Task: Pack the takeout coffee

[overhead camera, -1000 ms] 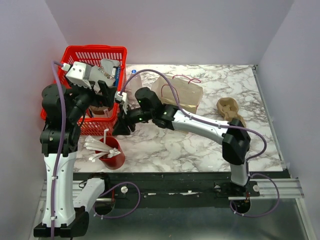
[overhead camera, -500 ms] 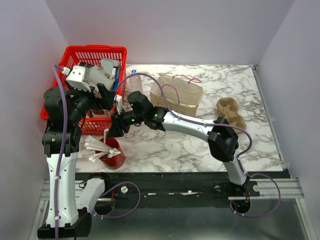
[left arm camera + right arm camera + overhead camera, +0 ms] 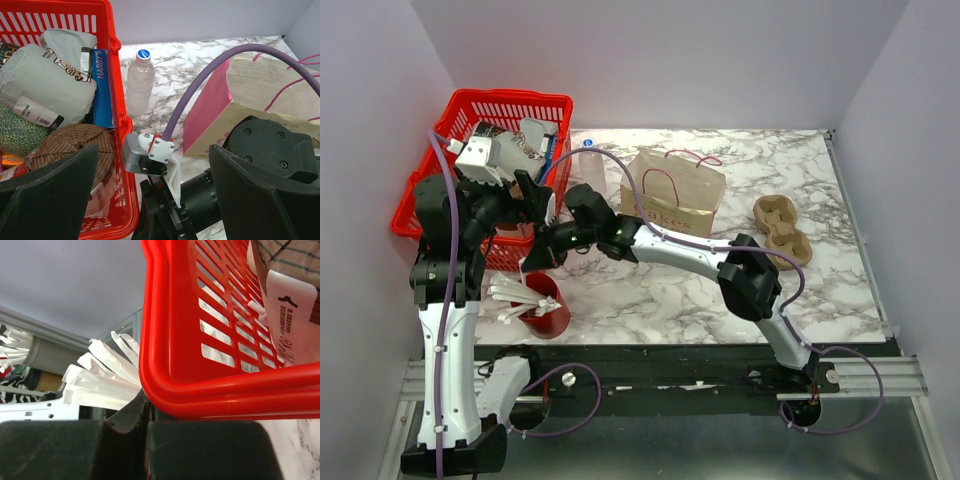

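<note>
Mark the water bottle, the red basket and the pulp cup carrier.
water bottle [image 3: 139,85], left wrist view, on its clear body.
red basket [image 3: 510,96], top view, on its far rim.
pulp cup carrier [image 3: 782,228], top view, between its wells.

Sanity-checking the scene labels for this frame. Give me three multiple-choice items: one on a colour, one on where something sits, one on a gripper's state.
1. The basket is:
A) blue
B) red
C) green

2. The water bottle is:
A) inside the basket
B) on the table, between the basket and the paper bag
C) off the table, on the floor

3. The left gripper is:
A) open, gripping nothing
B) shut on the bottle
C) shut on the bag's handle

Answers:
1 B: the plastic mesh shows red in every view.
2 B: the left wrist view shows it on the marble just outside the basket's wall, with the bag on its other side.
3 A: its fingers stand wide apart at the two sides of its own view, closed on nothing.
</note>
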Motion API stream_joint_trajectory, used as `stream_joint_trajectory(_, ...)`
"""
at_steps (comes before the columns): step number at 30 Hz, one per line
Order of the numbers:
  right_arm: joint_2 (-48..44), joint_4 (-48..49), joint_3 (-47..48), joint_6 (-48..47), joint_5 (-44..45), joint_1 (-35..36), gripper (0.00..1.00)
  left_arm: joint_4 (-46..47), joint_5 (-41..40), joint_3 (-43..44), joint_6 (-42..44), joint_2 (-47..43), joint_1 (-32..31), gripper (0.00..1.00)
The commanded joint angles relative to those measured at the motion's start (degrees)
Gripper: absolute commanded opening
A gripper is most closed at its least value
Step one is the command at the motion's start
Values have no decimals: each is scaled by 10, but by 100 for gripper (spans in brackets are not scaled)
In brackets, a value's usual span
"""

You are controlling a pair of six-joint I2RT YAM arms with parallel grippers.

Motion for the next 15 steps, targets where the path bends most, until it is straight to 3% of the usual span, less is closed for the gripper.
stream_joint_trajectory(1, 14, 57, 23, 8, 25, -6, 0, 11, 22, -11, -17, -4, 10, 98)
stream_joint_trajectory(7, -79, 52, -71, -60, -8, -26, 0, -2, 25, 1, 8, 3, 15, 97)
stream_joint_trajectory(12, -239, 89, -213, -138, -23, -30, 0, -11, 32, 14, 59, 13, 15, 97)
stream_joint_trajectory(15, -285, 87, -233, -169, -42, -32, 1, -15, 47, 13, 72, 16, 15, 96)
